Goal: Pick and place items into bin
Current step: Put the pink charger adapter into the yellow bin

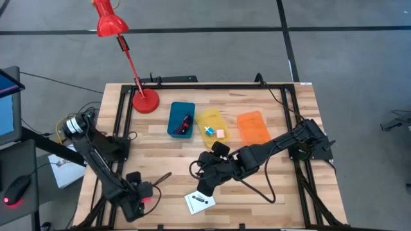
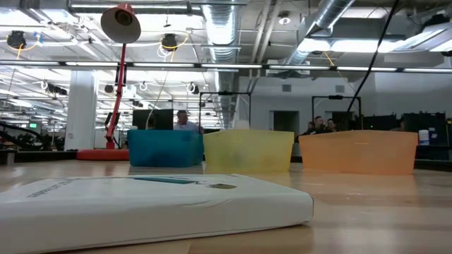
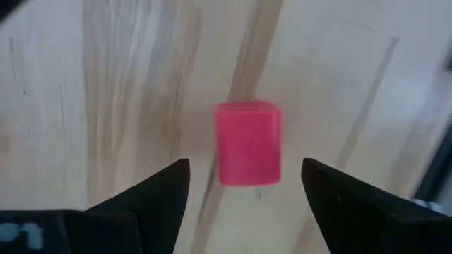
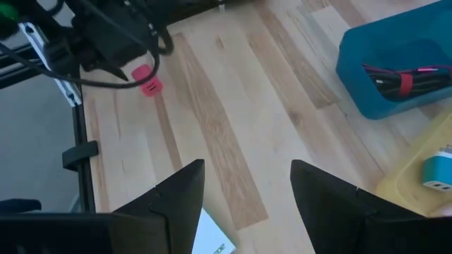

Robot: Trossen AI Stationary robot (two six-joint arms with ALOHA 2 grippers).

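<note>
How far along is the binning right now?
Partly done. Cords lie in the blue bin, and a light-blue block and another small piece in the yellow bin. The left gripper is open above the pink block, not gripping. The white card remains; the orange bin looks empty.

Pink block (image 3: 248, 143) flat on the wood; white card (image 1: 200, 202) near the front edge; cord (image 4: 395, 79) in blue bin (image 1: 182, 119).
</note>
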